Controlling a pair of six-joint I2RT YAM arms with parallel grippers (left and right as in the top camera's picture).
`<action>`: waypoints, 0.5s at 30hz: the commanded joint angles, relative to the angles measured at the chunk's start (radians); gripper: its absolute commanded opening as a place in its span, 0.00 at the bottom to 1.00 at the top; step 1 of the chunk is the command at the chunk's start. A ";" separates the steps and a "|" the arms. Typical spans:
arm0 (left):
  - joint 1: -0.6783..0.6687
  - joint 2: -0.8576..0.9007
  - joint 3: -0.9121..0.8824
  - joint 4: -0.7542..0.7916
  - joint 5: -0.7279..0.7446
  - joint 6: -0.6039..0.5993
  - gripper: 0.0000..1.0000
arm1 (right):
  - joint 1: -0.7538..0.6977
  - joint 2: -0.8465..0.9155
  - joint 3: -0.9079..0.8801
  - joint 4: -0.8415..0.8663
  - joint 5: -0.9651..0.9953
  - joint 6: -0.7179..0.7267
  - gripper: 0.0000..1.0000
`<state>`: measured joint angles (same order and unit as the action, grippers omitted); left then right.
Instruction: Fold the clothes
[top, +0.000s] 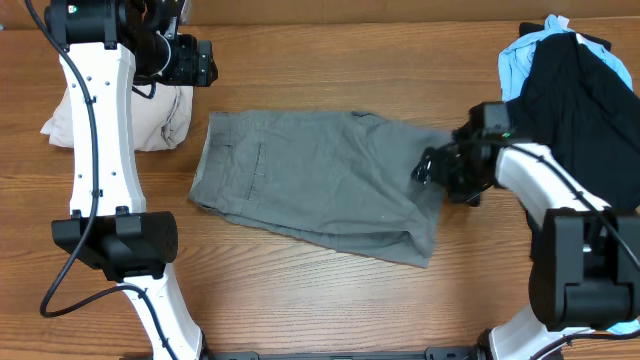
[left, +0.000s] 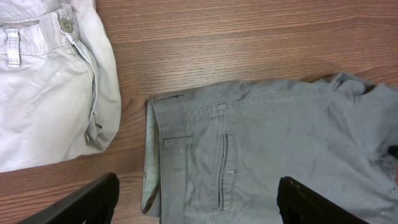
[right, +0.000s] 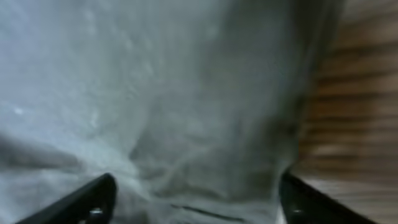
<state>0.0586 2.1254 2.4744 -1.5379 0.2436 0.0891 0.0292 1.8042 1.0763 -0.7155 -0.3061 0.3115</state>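
Note:
The mid-grey shorts (top: 310, 175) lie flat in the middle of the table, waistband to the left, with the back pocket showing in the left wrist view (left: 267, 149). My left gripper (top: 205, 62) is open and empty, held above the table beyond the waistband end (left: 198, 182). My right gripper (top: 428, 170) is open, low over the shorts' right leg end. Grey fabric (right: 186, 93) fills the space between its fingers (right: 196, 180). Beige shorts (top: 160, 118) lie at the left (left: 43, 93). A black garment (top: 585, 90) lies on a light-blue one (top: 518, 60) at the right.
Bare wood table (top: 330, 60) shows behind and in front of the grey shorts. The left arm's white links (top: 100, 150) stand over the left side, and the right arm's base (top: 580, 270) is at the lower right.

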 joint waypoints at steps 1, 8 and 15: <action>-0.009 0.007 -0.004 0.002 0.009 0.019 0.84 | 0.037 -0.003 -0.061 0.064 0.056 0.035 0.80; -0.008 0.007 -0.005 -0.001 0.009 0.019 0.84 | 0.077 -0.003 -0.114 0.120 0.253 0.138 0.54; -0.008 0.007 -0.005 0.002 0.010 0.015 0.84 | -0.032 -0.003 -0.064 0.078 0.259 0.134 0.04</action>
<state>0.0586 2.1254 2.4744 -1.5375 0.2436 0.0891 0.0761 1.7813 0.9901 -0.6041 -0.1001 0.4274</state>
